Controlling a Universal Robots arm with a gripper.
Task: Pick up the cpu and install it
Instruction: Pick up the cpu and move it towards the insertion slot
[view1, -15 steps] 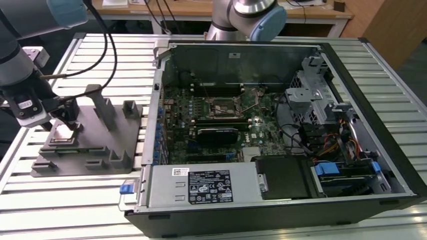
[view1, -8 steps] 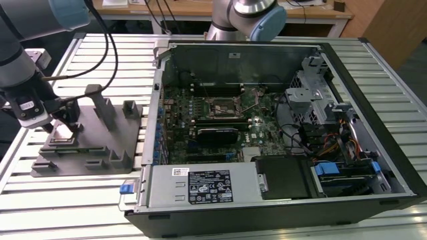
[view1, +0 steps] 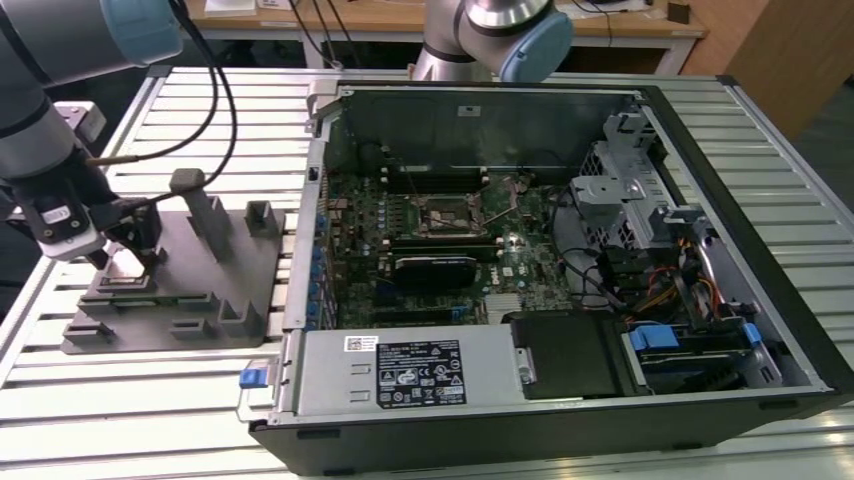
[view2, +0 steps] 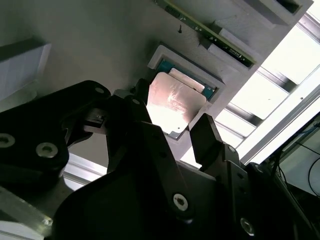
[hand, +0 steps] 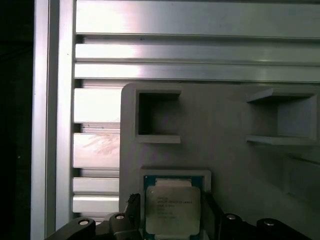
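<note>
Slatted aluminium counter (view1: 147, 400), with a grey fixture (view1: 200, 300) toward the exterior view's left and an open PC case (view1: 467, 130) just beside it. The claw (view1: 127, 258) hangs low over the fixture and straddles the cpu (view2: 175, 102) — can't tell if it's actually clamped on or just loose around it. In both wrist views the cpu sits silvery side up in a shallow square pocket of the fixture.

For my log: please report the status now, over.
Gripper low, astride the cpu. Cpu in pocket of grey fixture. No obstruction seen.
</note>
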